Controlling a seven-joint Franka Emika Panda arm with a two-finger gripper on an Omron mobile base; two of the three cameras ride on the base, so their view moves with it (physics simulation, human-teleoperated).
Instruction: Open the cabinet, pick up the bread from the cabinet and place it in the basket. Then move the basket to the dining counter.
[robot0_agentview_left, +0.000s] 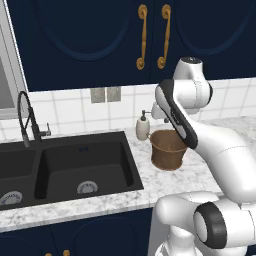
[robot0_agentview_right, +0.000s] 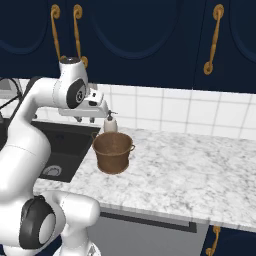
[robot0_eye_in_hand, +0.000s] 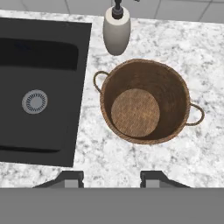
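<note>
You're looking at a kitchen: navy wall cabinets (robot0_agentview_left: 95, 40) with brass handles across the top, white tiled wall (robot0_agentview_right: 165, 112), marble counter (robot0_agentview_right: 190, 170), black sink (robot0_agentview_left: 70, 167) at left with its tap (robot0_agentview_left: 25, 117).

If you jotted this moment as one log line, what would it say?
navy wall cabinet: doors shut | brown woven basket: empty, on marble counter beside black sink | gripper: above basket, holding nothing

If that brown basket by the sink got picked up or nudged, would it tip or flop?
The basket looks woven and holds its round shape, so it is probably fairly stiff. It is empty, so likely light and easy to slide on the marble counter. It narrows toward its base, so a push near the rim might tip it.
</note>
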